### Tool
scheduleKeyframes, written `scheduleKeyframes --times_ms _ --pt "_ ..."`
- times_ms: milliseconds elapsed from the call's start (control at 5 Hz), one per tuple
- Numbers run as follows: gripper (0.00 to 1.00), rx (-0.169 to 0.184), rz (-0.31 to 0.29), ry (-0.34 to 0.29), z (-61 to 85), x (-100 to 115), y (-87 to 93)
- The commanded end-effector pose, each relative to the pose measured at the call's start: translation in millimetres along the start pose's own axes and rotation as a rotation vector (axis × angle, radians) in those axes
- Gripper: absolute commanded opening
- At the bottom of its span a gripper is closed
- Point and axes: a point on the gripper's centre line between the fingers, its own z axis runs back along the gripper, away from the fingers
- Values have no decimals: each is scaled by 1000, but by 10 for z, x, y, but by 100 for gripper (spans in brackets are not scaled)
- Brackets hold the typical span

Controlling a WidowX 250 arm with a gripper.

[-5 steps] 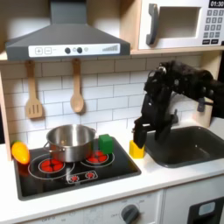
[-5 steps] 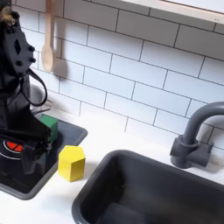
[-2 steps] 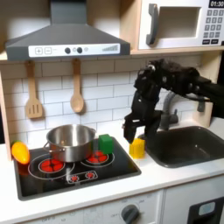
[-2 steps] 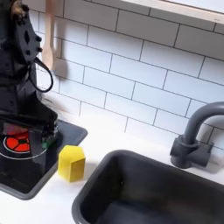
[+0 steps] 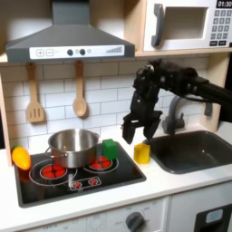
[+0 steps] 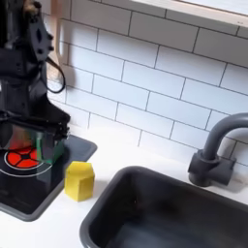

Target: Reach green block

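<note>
The small green block (image 5: 110, 148) sits on the right back corner of the black stovetop (image 5: 86, 181), next to the steel pot (image 5: 74, 145). In the second exterior view the green block (image 6: 56, 153) shows partly behind the arm. My gripper (image 5: 137, 132) hangs open and empty, a little above the yellow block (image 5: 142, 152) and to the right of the green block in the first exterior view. In the second exterior view the gripper (image 6: 37, 136) hovers over the stove's corner, in front of the green block.
A yellow-orange toy piece (image 5: 20, 158) lies at the stove's left edge. The dark sink (image 5: 195, 149) and its faucet (image 6: 217, 147) lie to the right in both exterior views. Wooden utensils (image 5: 80, 95) hang on the tiled wall. The yellow block (image 6: 79, 180) stands between stove and sink.
The arm has swung left in the first exterior view, from the sink's edge past the yellow block toward the green block. The gripper stayed open.
</note>
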Motion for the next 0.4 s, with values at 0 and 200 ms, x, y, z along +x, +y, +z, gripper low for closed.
scheduleKeyframes --times_ms 0,200 --pt "100 16 21 -4 -58 160 118" --pt "100 8 21 -1 -103 245 129"
